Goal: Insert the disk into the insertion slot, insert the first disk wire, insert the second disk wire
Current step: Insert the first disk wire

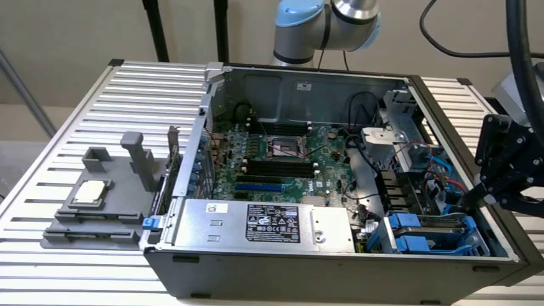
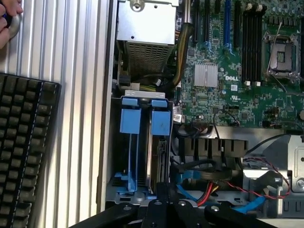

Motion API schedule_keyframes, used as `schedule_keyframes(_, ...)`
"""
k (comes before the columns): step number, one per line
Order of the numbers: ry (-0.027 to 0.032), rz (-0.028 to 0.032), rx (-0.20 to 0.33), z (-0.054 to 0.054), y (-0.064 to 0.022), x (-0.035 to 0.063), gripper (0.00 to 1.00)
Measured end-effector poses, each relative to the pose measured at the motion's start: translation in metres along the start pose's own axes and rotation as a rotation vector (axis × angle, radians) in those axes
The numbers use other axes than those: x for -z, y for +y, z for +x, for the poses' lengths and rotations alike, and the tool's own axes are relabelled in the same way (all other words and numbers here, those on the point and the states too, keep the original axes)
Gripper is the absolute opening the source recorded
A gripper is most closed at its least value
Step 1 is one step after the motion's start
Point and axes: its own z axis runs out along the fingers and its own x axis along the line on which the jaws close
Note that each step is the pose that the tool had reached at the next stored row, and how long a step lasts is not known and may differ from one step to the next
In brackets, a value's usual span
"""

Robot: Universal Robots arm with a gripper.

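The insertion slot (image 2: 124, 185) is a grey drive cage with two bright blue latch tabs, in the open computer case; in the exterior view the slot (image 1: 429, 234) is at the case's near right corner. The disk (image 2: 153, 156) stands edge-on in one bay under a blue tab, silver with a blue carrier. My black gripper (image 2: 162, 189) is shut at the disk's rear end, with the end of a disk wire between its fingers. In the exterior view the gripper (image 1: 467, 202) hangs over the case's right wall, just behind the cage. Blue disk wires (image 2: 190, 184) lie loose beside it, and a red-yellow wire bundle (image 2: 212, 192) runs to the gripper's fingertips.
A silver power-supply box (image 1: 255, 223) lies at the case's front, the motherboard (image 1: 289, 162) behind it. A grey fixture (image 1: 102, 204) stands on the ribbed table (image 1: 51, 268) at the exterior view's left. A black keyboard (image 2: 23, 152) and a person's hand (image 2: 7, 21) lie outside the case.
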Motion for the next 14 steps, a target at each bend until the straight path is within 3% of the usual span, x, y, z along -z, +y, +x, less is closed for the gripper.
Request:
schedule_keyframes(4, 0.0007, 0.0047, 0.015, -0.004, 0.0007, -0.0078, 0.13)
schedule_keyframes(10, 0.0023, 0.0251, 0.039, -0.013, 0.0034, -0.0195, 0.13)
schedule_keyframes(14, 0.0028, 0.0275, 0.049, -0.023, 0.0047, -0.0228, 0.13)
